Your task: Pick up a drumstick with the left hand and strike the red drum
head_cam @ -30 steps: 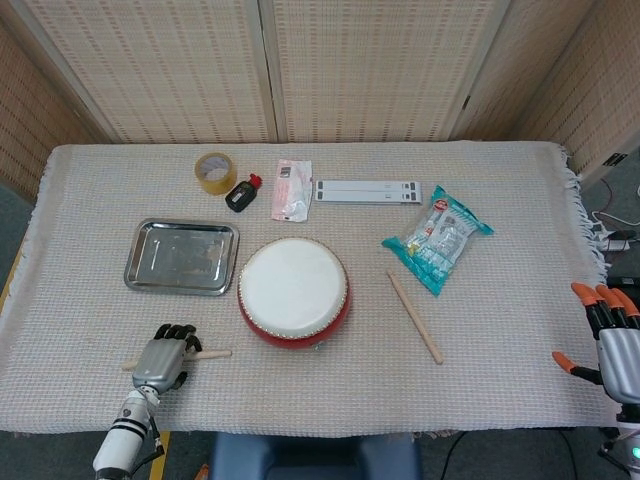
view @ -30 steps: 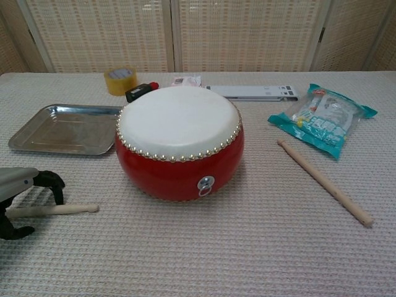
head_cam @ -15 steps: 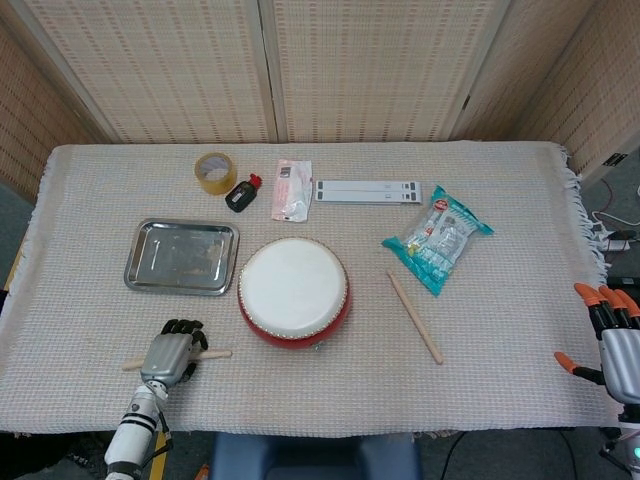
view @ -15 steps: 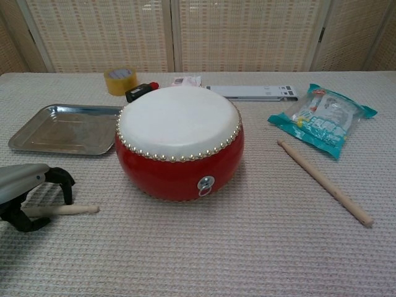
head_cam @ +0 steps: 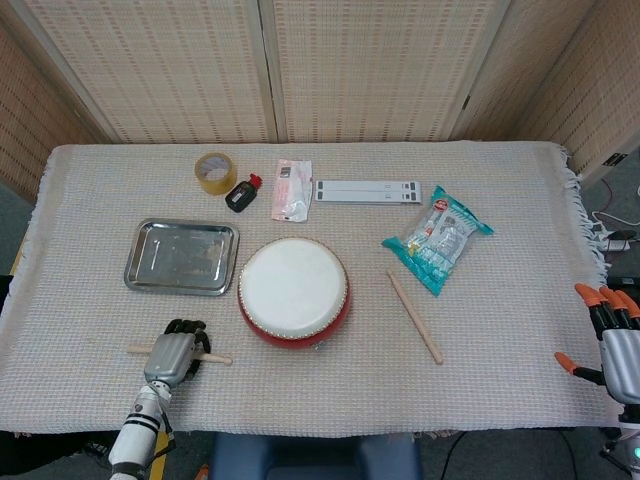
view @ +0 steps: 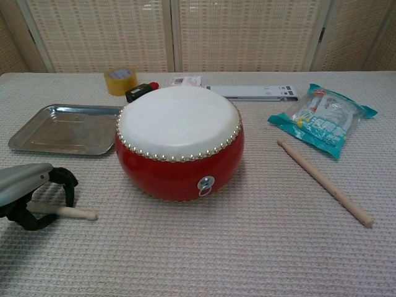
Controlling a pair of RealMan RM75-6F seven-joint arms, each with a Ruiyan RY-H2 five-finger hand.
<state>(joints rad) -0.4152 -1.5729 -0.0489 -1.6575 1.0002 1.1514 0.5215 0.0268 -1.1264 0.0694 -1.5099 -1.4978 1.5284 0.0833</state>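
So the left hand (head_cam: 174, 354) is down on the cloth (head_cam: 500, 390) at the near left corner, fingers curled over a drumstick (head_cam: 215, 358) that lies flat on the cloth under it. From the chest camera you can see the dark fingers (view: 64, 183) arched over the stick and reaching down in front of it, with the rounded tip poking out to the hand's right, but I honestly can't tell if it's actually got a grip or is just cupped over it. The red drum (head_cam: 294, 292) sits just past the hand, up and to its right, close to the stick's tip but not touching. A metal tray (head_cam: 181, 257) is straight beyond the hand. The second drumstick (head_cam: 414, 316) lies on the far side of the drum, well away from the left hand. A snack bag (head_cam: 437, 238) is beyond that one. The right hand (head_cam: 610, 340) hangs off the right edge of the table, orange-tipped fingers spread, holding nothing.
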